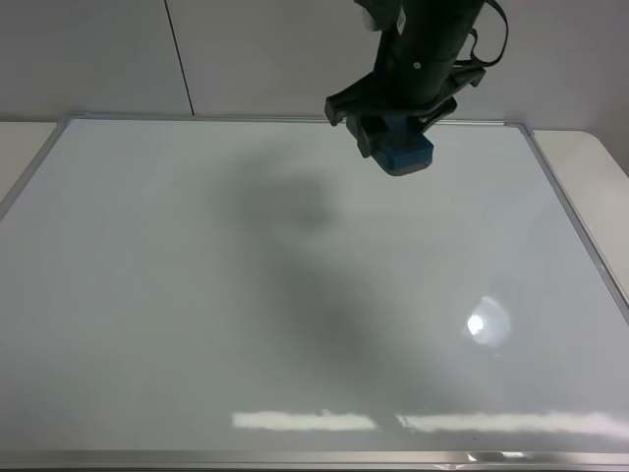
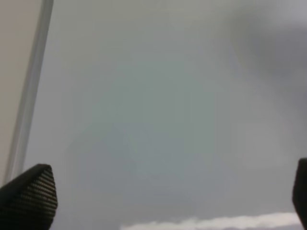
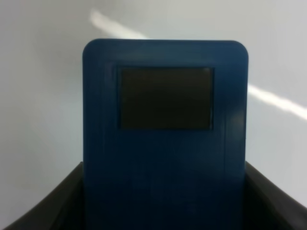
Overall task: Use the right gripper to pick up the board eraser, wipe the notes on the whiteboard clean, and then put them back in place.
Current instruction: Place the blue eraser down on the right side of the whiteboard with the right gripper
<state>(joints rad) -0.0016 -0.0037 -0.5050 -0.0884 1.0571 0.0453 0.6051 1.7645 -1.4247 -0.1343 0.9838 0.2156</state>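
Eraser point(image 1: 403, 152) is in the right hand point(image 1: 393, 138), clamped between both fingers, held in the air above the board point(image 1: 295, 324), right of centre. It's well clear of the board, not touching it. Right wrist view shows a blue plastic block point(image 3: 165, 134) with a dark rectangular inset point(image 3: 165, 98), fingers gripping its two long sides near the wrist end. Judging by look: light, rigid shell, smooth sides so it could slip or twist under sideways drag; grip across the long sides near the middle is the sane hold, pad face kept flat to the board. Board looks clean in all views, no marks I can make out, only arm shadow and glare spots near the front edge point(image 1: 486, 323). So wiping is probably done or nearly, with put-back pending. Left hand point(image 2: 168, 201) is spread wide, holding nothing, over the board near its frame point(image 2: 29, 96). Board has a thin metal frame point(image 1: 575, 216) and lies flat on a pale surface point(image 1: 20, 147); plain light wall point(image 1: 246, 49) behind.
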